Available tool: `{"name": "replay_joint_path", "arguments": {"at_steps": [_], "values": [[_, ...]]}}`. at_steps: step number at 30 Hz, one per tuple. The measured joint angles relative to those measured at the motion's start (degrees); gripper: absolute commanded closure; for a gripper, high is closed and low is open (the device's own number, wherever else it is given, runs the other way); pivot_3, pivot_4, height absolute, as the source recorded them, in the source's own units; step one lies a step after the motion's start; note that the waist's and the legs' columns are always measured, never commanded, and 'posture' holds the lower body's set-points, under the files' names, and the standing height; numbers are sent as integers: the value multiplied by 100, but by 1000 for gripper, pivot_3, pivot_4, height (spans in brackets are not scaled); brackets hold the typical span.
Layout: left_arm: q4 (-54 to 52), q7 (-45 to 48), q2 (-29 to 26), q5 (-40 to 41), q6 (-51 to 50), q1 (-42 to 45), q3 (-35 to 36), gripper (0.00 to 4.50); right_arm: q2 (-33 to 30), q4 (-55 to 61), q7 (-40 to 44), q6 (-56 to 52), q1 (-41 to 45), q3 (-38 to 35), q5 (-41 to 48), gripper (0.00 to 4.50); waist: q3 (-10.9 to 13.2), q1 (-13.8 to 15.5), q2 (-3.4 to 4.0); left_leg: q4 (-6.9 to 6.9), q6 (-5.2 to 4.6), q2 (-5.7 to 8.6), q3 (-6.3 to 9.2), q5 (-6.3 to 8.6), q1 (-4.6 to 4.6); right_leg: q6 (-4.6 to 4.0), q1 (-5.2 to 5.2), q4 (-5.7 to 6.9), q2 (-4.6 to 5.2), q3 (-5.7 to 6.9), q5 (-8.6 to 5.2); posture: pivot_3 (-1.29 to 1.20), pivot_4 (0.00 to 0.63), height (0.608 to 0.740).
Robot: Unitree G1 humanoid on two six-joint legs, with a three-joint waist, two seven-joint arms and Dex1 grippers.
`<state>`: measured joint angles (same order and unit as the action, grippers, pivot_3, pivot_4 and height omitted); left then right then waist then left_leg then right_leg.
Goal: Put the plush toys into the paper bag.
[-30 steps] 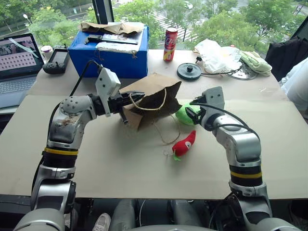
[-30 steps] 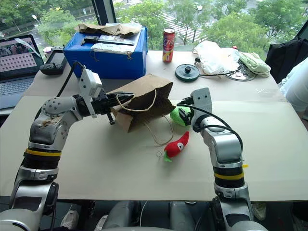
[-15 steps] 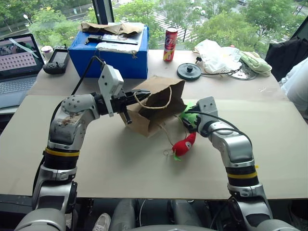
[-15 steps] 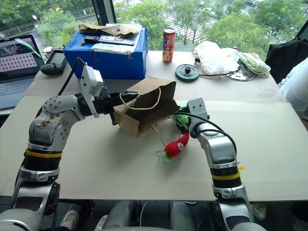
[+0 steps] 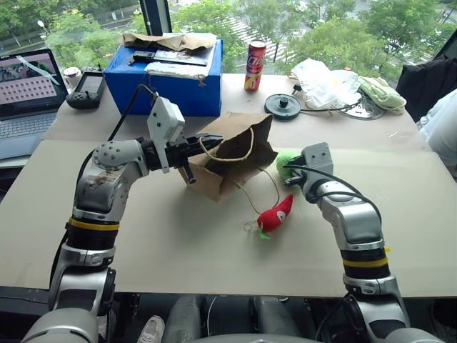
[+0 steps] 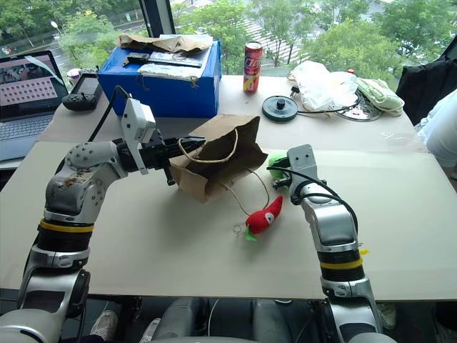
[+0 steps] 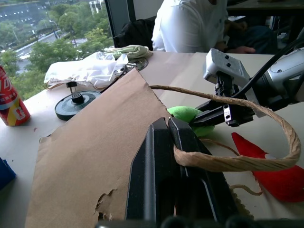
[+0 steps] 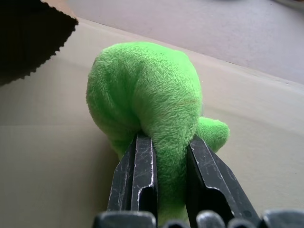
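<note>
My right gripper (image 8: pixel 164 156) is clamped on the green plush toy (image 8: pixel 147 104), its two black fingers (image 8: pixel 137 171) pinching a fold of fur low on the toy's body. The pile bulges over both pads, so it is soft and squashes readily; I judge it very light. A pinch on fur alone could slip out, so a deeper bite into the stuffed body would be safer (the small nub at its side looks too thin to trust).

The toy sits on the table (image 5: pixel 178 236) just beside the mouth of the paper bag (image 5: pixel 239 139), between the bag and my right wrist.

My left gripper (image 7: pixel 166 142) is closed flat on the bag's paper edge, with a twine handle (image 7: pixel 228 159) looped across the fingers. The bag hangs tilted, its lower corner near the tabletop. The paper is thin and already has a small tear near my grip, so I expect it to crumple or rip under a hard pull.

The red chili toy (image 5: pixel 277 213) lies loose on the table in front of the bag, with its keyring (image 5: pixel 246 227) beside it. It is untouched and well clear of my left gripper, but its tip is close to my right one. I would grip it across the fat middle.
</note>
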<state>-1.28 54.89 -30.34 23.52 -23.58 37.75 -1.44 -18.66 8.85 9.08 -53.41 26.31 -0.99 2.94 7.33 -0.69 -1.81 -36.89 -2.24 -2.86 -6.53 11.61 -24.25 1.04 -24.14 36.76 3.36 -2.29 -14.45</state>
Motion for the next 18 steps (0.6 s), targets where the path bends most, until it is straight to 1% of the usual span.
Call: {"name": "replay_joint_path", "arguments": {"at_steps": [3, 8, 13, 18], "values": [[2, 15, 14, -30, 15, 2, 0, 4500, -110, 277, 5, 0, -39, -214, 14, 3720, 1, -10, 2, 1, 0, -1, 0, 0, 0, 0, -1, 0, -1, -1, 0, 0, 150, 739], [8, 31, 47, -89, 98, 11, -3, 4500, -373, 1234, 355, 0, -54, -460, 270, 3720, 2, -33, 3, 2, 0, -4, 2, 0, 2, 0, -1, 0, -5, -2, 0, 0, 150, 739], [20, 33, 54, -98, 107, 14, -2, 4500, -970, 2229, 1122, -204, -228, -314, 738, 3720, 3, -10, 5, 2, -1, -2, 2, 0, 2, 0, 3, -5, -2, -1, 0, 0, 150, 739], [51, 33, 59, -106, 111, 14, 0, 4500, -1311, 2651, 1549, -443, -451, 95, 988, 3720, 3, -7, 5, 0, -1, -1, 2, 0, 1, 0, 2, -5, -2, -2, 0, 0, 150, 739]]}}
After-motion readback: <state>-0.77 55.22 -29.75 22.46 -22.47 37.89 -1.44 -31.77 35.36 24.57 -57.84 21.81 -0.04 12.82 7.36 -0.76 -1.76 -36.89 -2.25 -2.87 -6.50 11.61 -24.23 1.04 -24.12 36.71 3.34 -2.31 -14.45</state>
